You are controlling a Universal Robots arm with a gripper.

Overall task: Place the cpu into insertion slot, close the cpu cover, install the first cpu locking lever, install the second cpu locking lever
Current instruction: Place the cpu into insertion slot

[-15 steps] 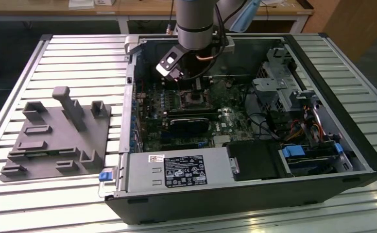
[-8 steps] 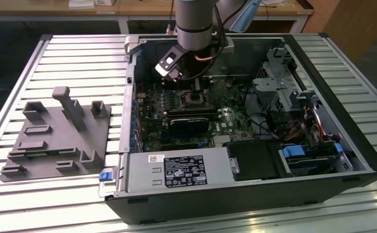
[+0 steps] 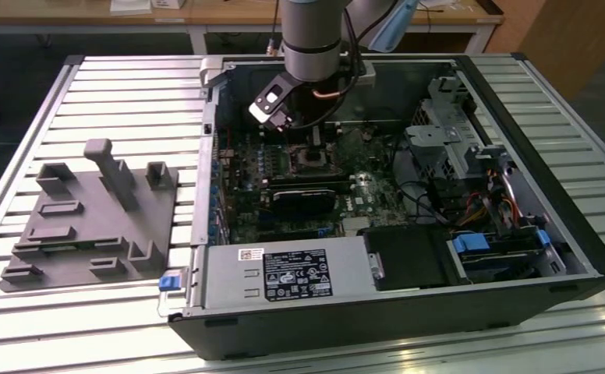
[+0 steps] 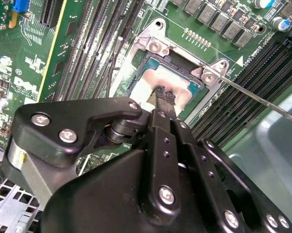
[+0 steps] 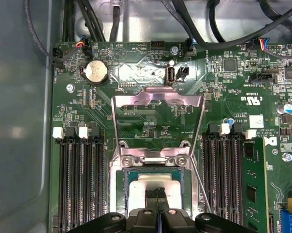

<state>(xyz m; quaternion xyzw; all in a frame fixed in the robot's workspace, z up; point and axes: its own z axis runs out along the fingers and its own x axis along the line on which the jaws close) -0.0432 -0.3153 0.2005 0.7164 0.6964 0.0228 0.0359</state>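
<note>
gripper [image 4: 163, 94]: clenched, both fingers pressed together with no gap left at the tips; nothing pinched between them; tips down over the middle of the insertion slot, at the top face of the cpu, touching or just off it, cannot tell which.
cpu [image 4: 143, 90]: lying flat inside the insertion slot, silvery-tan top facing up, middle partly hidden behind the dark fingertips.
insertion slot [image 4: 133, 60]: square socket with a metal rim and screws at the corners, set in the green circuit board [image 5: 150, 68]; filled by the chip.
cpu cover [image 5: 136, 99]: thin silvery frame, swung open and raised away from the insertion slot, hinged at one edge of it; board visible through the large window; not closed.
locking lever [image 4: 262, 99]: thin metal rod, running from one screw corner of the insertion slot outward, just beside it.
memory slots [image 5: 80, 184]: long black rows on two opposite sides of the insertion slot.
arm [image 3: 313, 31]: in the exterior view, reaching down into the open computer case [image 3: 552, 234], directly above the insertion slot.
</note>
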